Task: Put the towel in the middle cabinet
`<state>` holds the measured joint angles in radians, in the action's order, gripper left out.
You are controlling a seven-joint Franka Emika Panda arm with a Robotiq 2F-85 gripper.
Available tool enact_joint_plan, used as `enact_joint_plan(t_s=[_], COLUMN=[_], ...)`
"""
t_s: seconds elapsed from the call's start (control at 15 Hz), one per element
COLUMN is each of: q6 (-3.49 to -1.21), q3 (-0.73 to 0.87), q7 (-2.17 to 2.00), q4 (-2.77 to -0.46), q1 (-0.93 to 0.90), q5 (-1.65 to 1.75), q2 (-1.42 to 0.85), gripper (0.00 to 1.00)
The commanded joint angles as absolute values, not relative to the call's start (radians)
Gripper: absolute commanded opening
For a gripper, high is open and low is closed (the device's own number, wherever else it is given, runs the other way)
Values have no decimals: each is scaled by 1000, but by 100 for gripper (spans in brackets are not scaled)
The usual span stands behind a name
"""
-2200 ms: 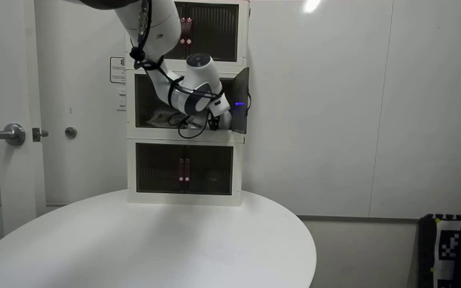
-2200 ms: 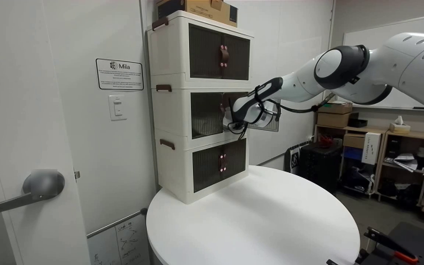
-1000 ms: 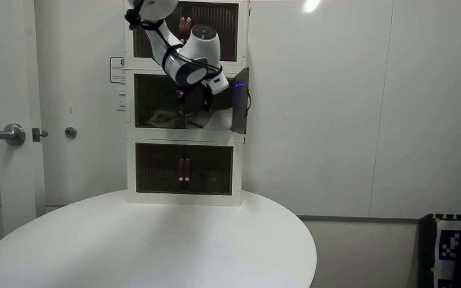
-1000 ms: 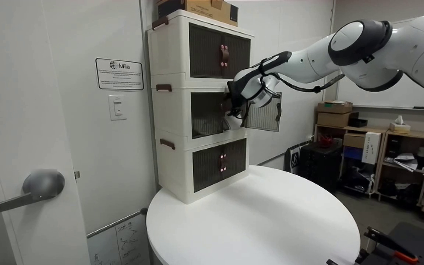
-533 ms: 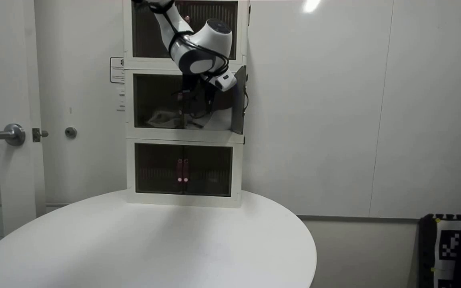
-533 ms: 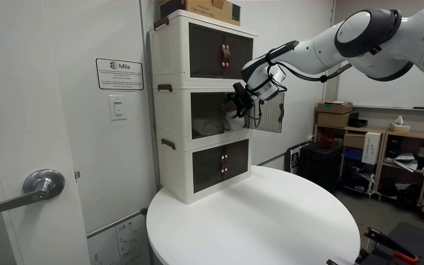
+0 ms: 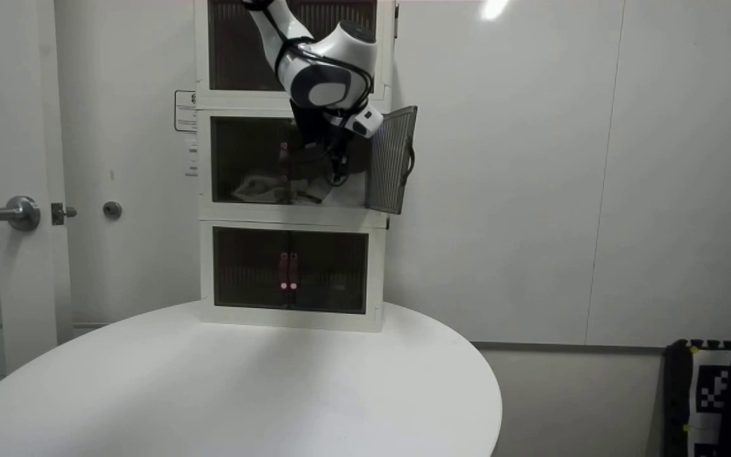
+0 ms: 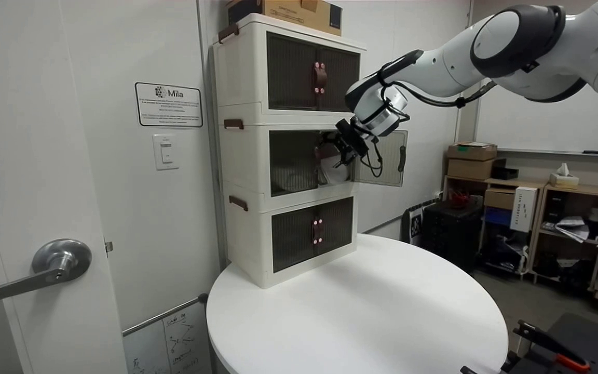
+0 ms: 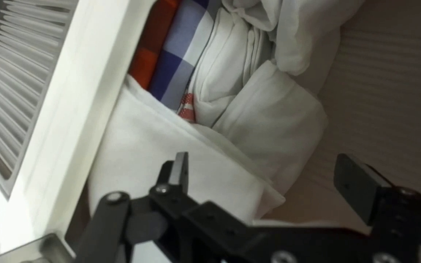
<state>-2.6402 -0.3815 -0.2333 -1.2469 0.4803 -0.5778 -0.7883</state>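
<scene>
While the round white tabletop (image 7: 315, 393) carries a three-tier cabinet stack (image 8: 299, 120) at its far edge, only the middle cabinet (image 8: 244, 156) bears on the task: its right door (image 7: 393, 162) stands open, its left door (image 7: 248, 152) is closed. Just inside the opening, toward the right, lies the white towel (image 9: 144, 146), presumably the one meant, with folded white cloths (image 9: 228, 62) and a blue-and-white checkered cloth (image 9: 179, 54) next to it. Near the towel, at the cabinet's mouth, the tool (image 9: 261, 171) is spread, pinching nothing. Judging by that, the placing looks done. What likely remains is drawing the tool clear; closing the right door, if wanted, is also undone.
</scene>
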Motion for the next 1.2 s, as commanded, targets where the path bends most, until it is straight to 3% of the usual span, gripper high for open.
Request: enact_joint_plan(t_s=[0.0,0.33,0.6,1.13], q6=[-2695,-3004,-3105,-3299], q3=[-326,-394,-428,-690], q7=[-54,99,141,241], q4=[-1341,-1495,-1576,-1529], q1=[441,407,402,605], q5=[-629,-636,-625,-634], q2=[-738,-776,-784,-761], gripper=[100,100,100,100])
